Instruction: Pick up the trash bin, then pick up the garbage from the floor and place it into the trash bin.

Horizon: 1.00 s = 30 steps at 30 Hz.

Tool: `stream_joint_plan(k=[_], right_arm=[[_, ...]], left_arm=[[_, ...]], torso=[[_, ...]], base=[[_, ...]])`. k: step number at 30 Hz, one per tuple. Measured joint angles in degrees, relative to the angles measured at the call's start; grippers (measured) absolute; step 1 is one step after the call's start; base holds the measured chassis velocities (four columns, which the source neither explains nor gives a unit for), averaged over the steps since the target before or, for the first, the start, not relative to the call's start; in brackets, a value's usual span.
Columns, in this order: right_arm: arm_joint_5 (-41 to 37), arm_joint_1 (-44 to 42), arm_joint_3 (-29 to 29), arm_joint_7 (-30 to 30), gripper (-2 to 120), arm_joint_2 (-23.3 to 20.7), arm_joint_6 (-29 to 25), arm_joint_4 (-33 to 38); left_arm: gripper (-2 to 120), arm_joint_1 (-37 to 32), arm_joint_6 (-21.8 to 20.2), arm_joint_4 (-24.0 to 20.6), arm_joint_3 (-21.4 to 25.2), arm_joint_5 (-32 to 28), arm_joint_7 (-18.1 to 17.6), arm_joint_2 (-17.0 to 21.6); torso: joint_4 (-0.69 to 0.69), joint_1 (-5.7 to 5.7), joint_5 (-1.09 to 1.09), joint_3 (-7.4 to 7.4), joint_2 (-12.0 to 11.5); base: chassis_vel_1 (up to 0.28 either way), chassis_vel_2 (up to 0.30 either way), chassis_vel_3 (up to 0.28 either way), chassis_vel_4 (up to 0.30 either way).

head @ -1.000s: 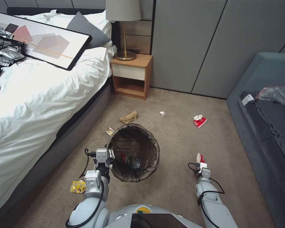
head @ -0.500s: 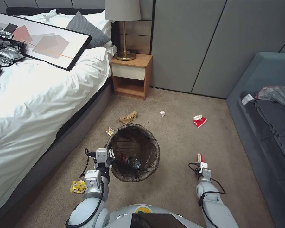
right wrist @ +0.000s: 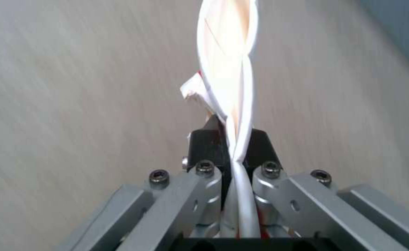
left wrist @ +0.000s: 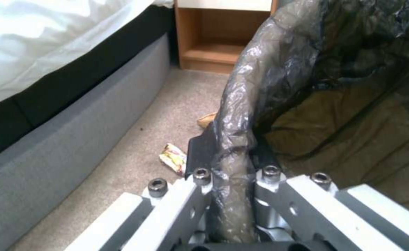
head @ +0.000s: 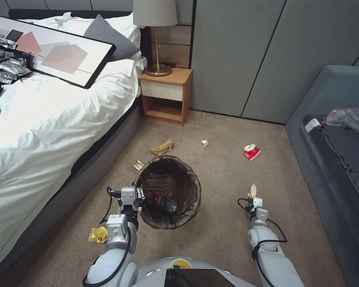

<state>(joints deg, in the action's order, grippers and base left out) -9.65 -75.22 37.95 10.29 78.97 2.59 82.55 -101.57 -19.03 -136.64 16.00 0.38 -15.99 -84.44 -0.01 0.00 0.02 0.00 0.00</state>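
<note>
The left pincer [head: 140, 194] is pinching the small round dark bin's brown-lined rim [head: 147, 217], keeping it open beside the right pincer [head: 253, 196], which is clamping a flattened red-and-white paper cup [head: 253, 190].

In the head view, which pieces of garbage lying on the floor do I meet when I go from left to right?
Yellow wrapper → small wrapper by the bin's far side → brown paper bag → white tissue scrap → red-and-white packet.
</note>
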Motion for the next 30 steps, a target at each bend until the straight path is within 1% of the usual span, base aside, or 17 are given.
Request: stream_joint_plan(k=[1,3,5,6,8,9,10,12,15,18,19,21,24,25,26,28,30], right_arm=[[-0.27,-0.49,-0.4,-0.73,0,-0.09,-3.14,2.67],[-0.45,-0.67,-0.53,-0.95,0,-0.12,-3.99,3.75],[-3.7,-1.95,-1.96,-3.46,0,-0.48,-9.19,13.21],[-3.7,-1.95,-1.96,-3.46,0,-0.48,-9.19,13.21],[-5.41,-3.08,-3.14,-9.13,0,-0.91,-13.54,20.36],[-6.3,-3.45,-3.62,-11.45,0,-1.16,-14.99,22.65],[-6.3,-3.45,-3.62,-11.45,0,-1.16,-14.99,22.65],[-8.0,-4.25,-4.36,-16.44,0,-1.66,-17.28,26.1],[-9.13,-4.71,-4.83,-19.43,0,-1.95,-18.52,27.81],[-13.92,-6.77,-6.88,-29.77,0,-3.32,-22.28,34.27],[-13.92,-6.77,-6.88,-29.77,0,-3.32,-22.28,34.27],[-17.21,-8.64,-8.94,-38.38,0,-4.57,-23.0,39.24],[-18.07,-9.21,-9.7,-41.32,0,-5.03,-22.68,40.79],[-19.09,-9.63,-10.89,-45.48,0,-5.57,-21.62,42.65],[-19.09,-9.63,-10.89,-45.48,0,-5.57,-21.62,42.65],[-20.1,-9.54,-13.58,-50.65,0,-6.64,-18.65,44.49],[-20.06,-9.3,-14.77,-51.88,0,-7.06,-17.82,44.55]], left_arm=[[3,0.01,0.0,0.0,0.0,0.0,0.0,0.0],[3,0.01,0.0,0.0,0.0,0.0,0.0,0.0],[3,0.0,0.0,0.0,0.0,0.0,0.0,0.0],[3,0.0,0.0,0.0,0.0,0.0,0.0,0.0],[3,-0.01,0.0,0.0,0.0,0.0,0.0,0.0],[3,0.0,0.0,0.0,0.0,0.0,0.0,0.0],[3,0.0,0.0,0.0,0.0,0.0,0.0,0.0],[3,-0.01,0.0,0.0,0.0,0.0,0.0,0.0],[3,0.0,0.0,0.0,0.0,0.0,0.0,0.0],[3,-0.02,0.0,0.0,0.01,0.0,0.0,0.0],[3,-0.02,0.0,0.0,0.01,0.0,0.0,0.0],[3,0.0,0.0,0.0,0.0,0.0,0.0,0.0],[3,0.0,0.0,0.0,0.0,0.0,0.0,0.0],[3,0.0,0.0,0.0,0.0,0.0,0.0,0.0],[3,0.0,0.0,0.0,0.0,0.0,0.0,0.0],[3,0.0,0.0,0.0,0.0,0.0,0.0,0.0],[3,0.0,0.0,0.0,0.0,0.0,0.0,0.0]], torso=[[0.01,0.0,-0.01,0.0,0.0],[0.01,0.0,-0.01,0.0,0.0],[0.02,0.0,-0.04,0.0,0.0],[0.02,0.0,-0.04,0.0,0.0],[0.0,0.0,-0.04,0.0,0.0],[0.03,0.0,-0.04,0.0,0.0],[0.03,0.0,-0.04,0.0,0.0],[0.01,0.0,-0.04,0.0,0.0],[0.01,0.0,-0.04,0.0,0.0],[0.0,0.0,-0.03,0.0,0.0],[0.0,0.0,-0.03,0.0,0.0],[0.0,0.0,-0.03,0.0,0.0],[0.0,0.0,-0.03,0.0,0.0],[0.0,0.0,-0.04,0.0,0.0],[0.0,0.0,-0.04,0.0,0.0],[0.01,0.0,-0.03,0.0,0.0],[0.01,0.0,-0.03,0.0,0.0]], base=[[0.0,0.0,0.0,0.0],[0.0,0.0,0.0,0.0],[0.0,0.0,0.0,0.0],[0.0,0.0,0.0,0.0],[0.0,0.0,0.0,0.0],[0.0,0.0,0.0,0.0],[0.0,0.0,0.0,0.0],[0.0,0.0,0.0,0.0],[0.0,0.0,0.0,0.0],[0.0,0.0,0.0,0.0],[0.0,0.0,0.0,0.0],[0.0,0.0,0.0,0.0],[0.0,0.0,0.0,0.0],[0.0,0.0,0.0,0.0],[0.0,0.0,0.0,0.0],[0.0,0.0,0.0,0.0],[0.0,0.0,0.0,0.0]])
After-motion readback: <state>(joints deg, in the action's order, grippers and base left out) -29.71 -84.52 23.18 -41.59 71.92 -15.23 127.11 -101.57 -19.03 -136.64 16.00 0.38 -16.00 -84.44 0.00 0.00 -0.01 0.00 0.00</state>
